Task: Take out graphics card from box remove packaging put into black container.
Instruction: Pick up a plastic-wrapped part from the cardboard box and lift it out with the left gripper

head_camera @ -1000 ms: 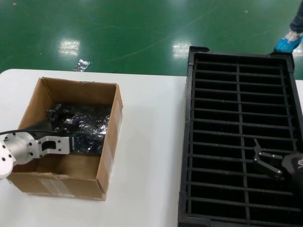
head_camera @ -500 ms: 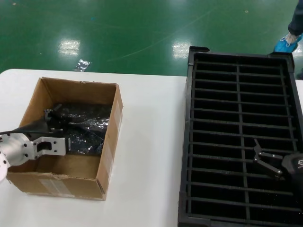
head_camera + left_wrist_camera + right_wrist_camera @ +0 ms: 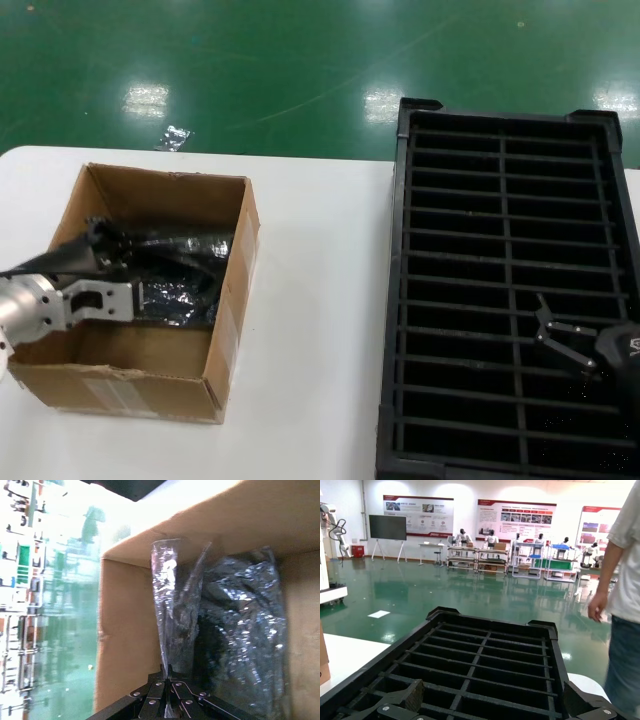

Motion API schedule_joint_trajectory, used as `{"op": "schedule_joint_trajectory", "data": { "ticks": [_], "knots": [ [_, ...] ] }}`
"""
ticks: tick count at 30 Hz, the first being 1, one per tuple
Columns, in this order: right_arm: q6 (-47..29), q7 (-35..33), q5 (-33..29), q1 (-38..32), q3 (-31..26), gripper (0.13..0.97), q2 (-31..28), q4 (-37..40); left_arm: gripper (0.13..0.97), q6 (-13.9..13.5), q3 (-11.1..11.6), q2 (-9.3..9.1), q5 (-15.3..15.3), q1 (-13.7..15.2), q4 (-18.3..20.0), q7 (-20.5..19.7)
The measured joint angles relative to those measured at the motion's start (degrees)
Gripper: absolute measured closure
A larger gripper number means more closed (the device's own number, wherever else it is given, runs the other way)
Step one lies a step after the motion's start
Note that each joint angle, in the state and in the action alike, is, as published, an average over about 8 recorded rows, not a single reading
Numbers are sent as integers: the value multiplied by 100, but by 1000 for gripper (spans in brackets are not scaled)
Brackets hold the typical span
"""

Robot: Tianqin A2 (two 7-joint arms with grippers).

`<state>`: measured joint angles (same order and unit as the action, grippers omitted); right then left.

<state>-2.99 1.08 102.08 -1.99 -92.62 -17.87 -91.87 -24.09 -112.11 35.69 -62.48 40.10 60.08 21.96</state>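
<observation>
Left tool [image 3: 167, 711] pinches packaging [image 3: 240, 630], apparently, inside box [image 3: 140, 385].

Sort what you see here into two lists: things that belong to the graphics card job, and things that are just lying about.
Belongs to the job:
- box
- packaging, pinched by the left hand
- black container, with the open right hand over it

Just lying about:
- silvery scrap on the green floor
- white table
- person standing nearby
</observation>
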Motion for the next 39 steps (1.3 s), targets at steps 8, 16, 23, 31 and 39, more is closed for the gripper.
{"op": "schedule_joint_trajectory", "data": {
  "ticks": [8, 16, 23, 31, 39],
  "knots": [
    [0, 0, 0, 0, 0, 129, 0, 0, 958, 6, 325, 141, 357, -238, 650, -337],
    [0, 0, 0, 0, 0, 129, 0, 0, 958, -67, 765, 252, 732, -608, 1454, -674],
    [0, 0, 0, 0, 0, 129, 0, 0, 958, -281, 1401, 319, 1139, -1199, 2561, -1086],
    [0, 0, 0, 0, 0, 129, 0, 0, 958, -582, 2255, 315, 1397, -1979, 3950, -1539],
    [0, 0, 0, 0, 0, 129, 0, 0, 958, -871, 2627, 294, 1277, -2670, 4961, -1799]
  ]
}}
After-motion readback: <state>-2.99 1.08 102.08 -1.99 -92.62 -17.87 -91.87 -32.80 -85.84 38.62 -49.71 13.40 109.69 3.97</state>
